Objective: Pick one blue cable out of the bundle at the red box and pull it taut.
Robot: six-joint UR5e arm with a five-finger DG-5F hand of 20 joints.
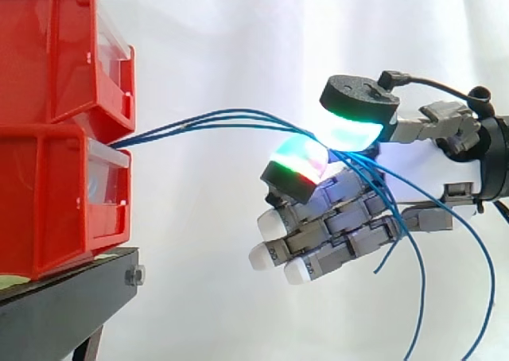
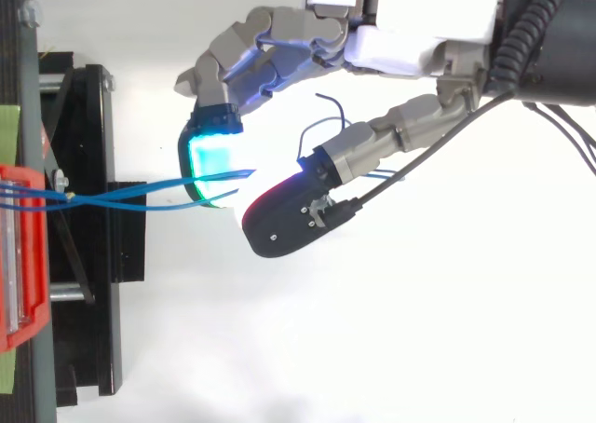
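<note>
A bundle of thin blue cables [image 1: 215, 121] leaves the gap between two stacked red bins [image 1: 48, 59] at the left and runs right, slightly arched, to my hand [image 1: 358, 218]. From above, the same blue cables [image 2: 121, 197] cross the black stand and pass between two glowing pads. The thumb pad [image 1: 358, 114] glows cyan-green above the strands and a finger pad [image 1: 301, 166] glows green and red below them, so the strands are pinched between the two. The other fingers curl below with white tips. In front of the palm the loose cable ends [image 1: 445, 250] hang down.
The lower red bin [image 1: 56, 210] rests on a black stand [image 1: 64, 297] at the left edge. In the top view the red box [image 2: 19, 255] and the stand's frame [image 2: 93, 255] lie left of my hand [image 2: 400, 41]. A white curtain backs the scene.
</note>
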